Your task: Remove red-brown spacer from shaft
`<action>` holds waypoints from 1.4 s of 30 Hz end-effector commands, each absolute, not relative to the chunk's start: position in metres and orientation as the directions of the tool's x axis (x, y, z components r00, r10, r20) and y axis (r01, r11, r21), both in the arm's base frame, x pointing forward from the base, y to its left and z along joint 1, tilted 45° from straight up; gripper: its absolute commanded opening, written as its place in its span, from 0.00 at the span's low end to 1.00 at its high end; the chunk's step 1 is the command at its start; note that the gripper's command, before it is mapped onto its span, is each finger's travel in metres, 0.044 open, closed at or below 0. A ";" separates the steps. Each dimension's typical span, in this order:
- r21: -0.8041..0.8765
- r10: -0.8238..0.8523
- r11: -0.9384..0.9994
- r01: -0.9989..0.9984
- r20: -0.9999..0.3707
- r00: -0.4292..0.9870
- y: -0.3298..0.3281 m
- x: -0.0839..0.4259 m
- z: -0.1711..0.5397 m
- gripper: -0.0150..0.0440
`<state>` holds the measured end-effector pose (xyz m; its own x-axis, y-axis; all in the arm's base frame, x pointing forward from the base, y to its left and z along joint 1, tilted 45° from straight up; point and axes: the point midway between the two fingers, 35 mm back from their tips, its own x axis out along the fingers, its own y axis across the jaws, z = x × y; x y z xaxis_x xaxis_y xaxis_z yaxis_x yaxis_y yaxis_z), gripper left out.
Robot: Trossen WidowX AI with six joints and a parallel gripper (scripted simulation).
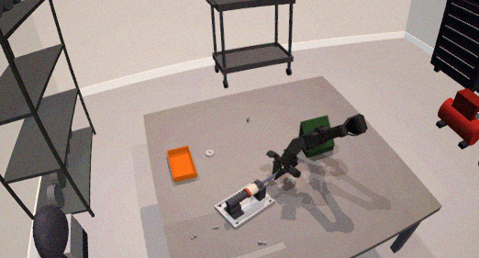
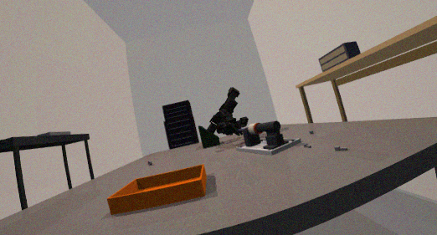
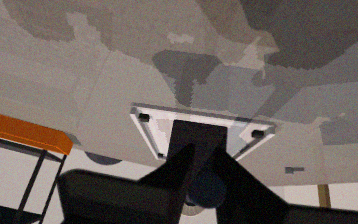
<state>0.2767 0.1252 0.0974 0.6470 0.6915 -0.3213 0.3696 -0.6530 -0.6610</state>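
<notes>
The dark housing block [image 1: 236, 204] [image 2: 274, 133] stands on a white baseplate [image 1: 250, 214] [image 2: 251, 149] [image 3: 205, 116]. The red-brown spacer [image 1: 248, 192] [image 2: 255, 127] is at its open end, in line with the shaft. A cream spacer [image 1: 253, 187] [image 2: 251, 129] sits beside it, toward the dark support block [image 1: 261, 190] [image 2: 251, 138]. The shaft [image 1: 270, 178] sticks out past the support toward the arm. My gripper [image 1: 278, 172] [image 3: 203, 151] is shut on the shaft's outer part; a round dark-blue end [image 3: 208, 191] shows between the fingers. Any small gap at the housing is too small to tell.
An orange tray [image 1: 182, 164] [image 2: 159, 195] [image 3: 25, 131] lies on the table, with a pale ring [image 1: 209, 152] beside it. A green block [image 1: 317, 144] [image 2: 208, 137] stands by the arm. Small bolts [image 1: 261, 242] [image 2: 341, 149] [image 3: 294, 170] lie near the baseplate.
</notes>
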 end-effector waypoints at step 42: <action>-0.659 0.692 -0.653 0.374 -0.319 0.647 0.124 0.272 0.097 0.25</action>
